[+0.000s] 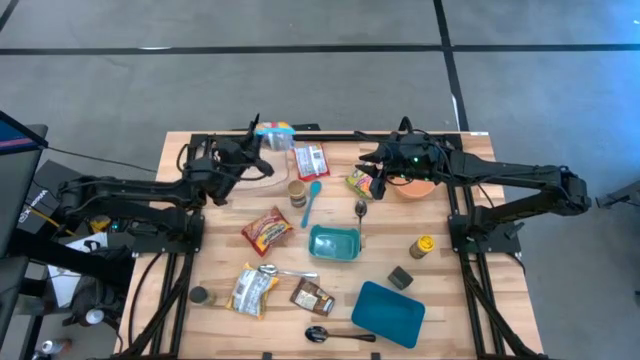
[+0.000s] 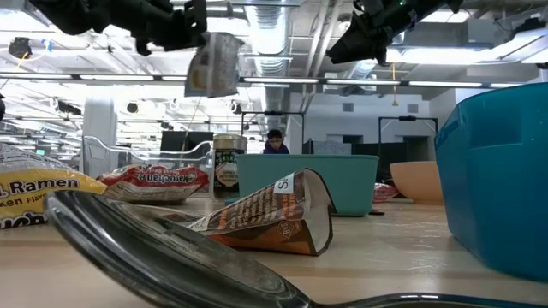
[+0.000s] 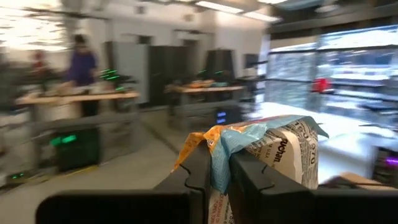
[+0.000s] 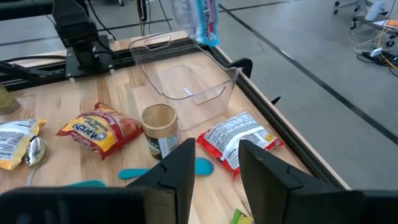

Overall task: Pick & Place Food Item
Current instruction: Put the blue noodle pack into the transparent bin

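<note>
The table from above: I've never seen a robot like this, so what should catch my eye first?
The left arm's fingers hold a crinkly blue-and-white food packet in the air above the clear plastic container at the table's far edge. The right arm's fingers hang open and empty over the light wooden table, which is strewn with snack packets, spoons and teal dishes.

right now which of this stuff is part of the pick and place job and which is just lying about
In the job:
- left gripper, shut on the snack packet, held up in the air
- clear plastic bin, below the packet

Lying about:
- red ramen pack
- teal tub
- jar
- orange bowl
- spoon
- right gripper, empty, jaws apart
</note>
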You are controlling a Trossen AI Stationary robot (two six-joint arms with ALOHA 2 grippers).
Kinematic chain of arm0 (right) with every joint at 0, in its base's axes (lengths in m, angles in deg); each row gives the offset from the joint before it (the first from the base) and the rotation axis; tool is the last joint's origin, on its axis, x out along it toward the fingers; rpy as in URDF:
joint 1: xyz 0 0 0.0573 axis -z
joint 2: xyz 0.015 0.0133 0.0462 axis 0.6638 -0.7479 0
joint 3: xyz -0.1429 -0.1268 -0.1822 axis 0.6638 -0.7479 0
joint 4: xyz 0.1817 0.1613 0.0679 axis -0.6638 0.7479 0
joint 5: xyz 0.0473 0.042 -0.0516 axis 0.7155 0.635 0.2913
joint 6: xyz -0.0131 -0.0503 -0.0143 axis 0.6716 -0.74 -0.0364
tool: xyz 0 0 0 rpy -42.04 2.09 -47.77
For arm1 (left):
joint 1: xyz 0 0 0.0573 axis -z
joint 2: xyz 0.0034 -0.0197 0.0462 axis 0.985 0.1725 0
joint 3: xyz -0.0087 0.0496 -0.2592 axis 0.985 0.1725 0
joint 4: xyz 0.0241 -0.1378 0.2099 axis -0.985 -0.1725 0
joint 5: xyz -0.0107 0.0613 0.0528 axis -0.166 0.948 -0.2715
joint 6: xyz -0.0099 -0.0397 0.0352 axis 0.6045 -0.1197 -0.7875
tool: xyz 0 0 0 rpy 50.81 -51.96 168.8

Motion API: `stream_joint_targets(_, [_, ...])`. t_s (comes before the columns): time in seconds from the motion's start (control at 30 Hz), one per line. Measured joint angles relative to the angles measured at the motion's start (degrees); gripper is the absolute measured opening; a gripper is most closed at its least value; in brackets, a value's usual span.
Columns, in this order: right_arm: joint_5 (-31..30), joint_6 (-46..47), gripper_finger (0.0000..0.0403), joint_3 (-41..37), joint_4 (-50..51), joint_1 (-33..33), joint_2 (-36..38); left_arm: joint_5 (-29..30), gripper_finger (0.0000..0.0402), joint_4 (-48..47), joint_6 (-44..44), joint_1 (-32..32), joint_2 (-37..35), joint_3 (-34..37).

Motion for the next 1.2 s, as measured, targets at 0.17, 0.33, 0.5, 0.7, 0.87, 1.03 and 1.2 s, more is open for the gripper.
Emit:
stream_joint_targets(0.17, [0.0,0.06,0.0117,0.0,-0.01,0.0,0.0,10.69,0.0027,-2.27,-0.62,-0.22,-0.31,0.0])
stream_joint_targets(0.33, [0.02,0.18,0.0117,0.0,0.04,0.0,-0.02,19.65,0.0027,-5.55,-2.61,-1.19,-0.29,0.0])
stream_joint_targets(0.5, [0.02,1.47,0.0117,0.0,0.54,0.0,-0.02,27.16,0.0029,-8.48,-2.62,-2.01,-0.27,0.0])
stream_joint_targets(0.7, [0.02,1.47,0.0117,0.0,1.99,0.0,-0.02,35.42,0.0026,-11.26,-2.62,-1.99,-0.25,0.0])
stream_joint_targets(0.87, [0.03,1.16,0.0117,-0.02,3.46,0.0,-0.04,39.15,0.0032,-12.36,-2.79,-1.9,-0.26,0.0])
stream_joint_targets(1.03, [0.04,1.03,0.0117,-0.02,5.17,0.0,-0.04,39.13,0.0024,-14.17,0.16,-1.9,-0.05,0.0])
stream_joint_targets(1.2, [0.04,0.83,0.0117,-0.02,6.4,0.0,-0.04,38.89,0.0028,-14.74,2.38,-1.9,-0.03,0.01])
